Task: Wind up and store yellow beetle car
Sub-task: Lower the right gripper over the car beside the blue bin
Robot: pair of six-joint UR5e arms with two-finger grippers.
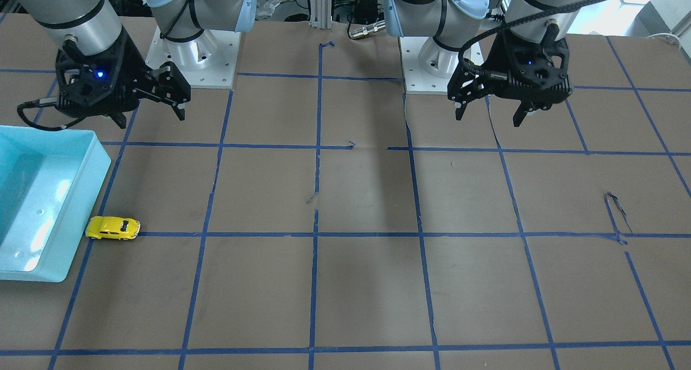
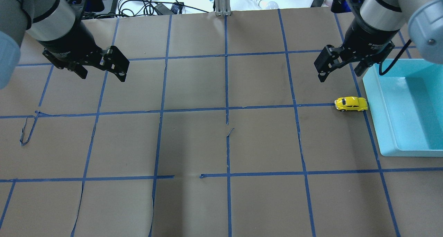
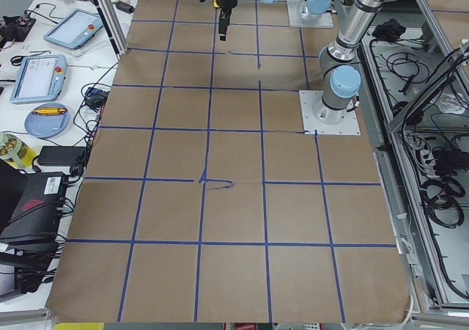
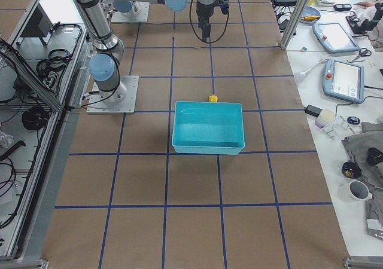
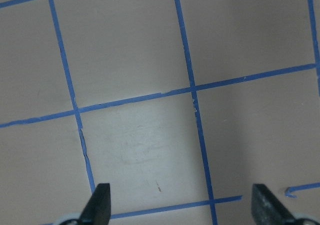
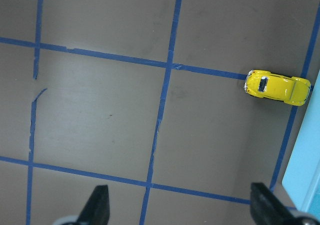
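Seen from across the counter [image 1: 367, 197], the yellow beetle car [image 1: 112, 228] sits on its wheels just beside the teal bin [image 1: 89, 192]. It is outside the bin, probably so the storing trip is short. The right arm [image 1: 81, 19] hangs up and back from the car, while the left arm [image 1: 545, 8] is well apart on the other side.

From overhead, the car lies along a blue tape line [image 2: 311, 105], nearly touching the bin's wall.

In the right wrist view, the right jaws are spread wide and empty. The car lies ahead and off to one side, so I judge the arm needs to shift over it before it can grasp.

In the left wrist view, the left jaws are released too, over bare taped paper.

From the right end, the car peeks out beyond the bin's far wall. From the left end only a sliver of it is in view.
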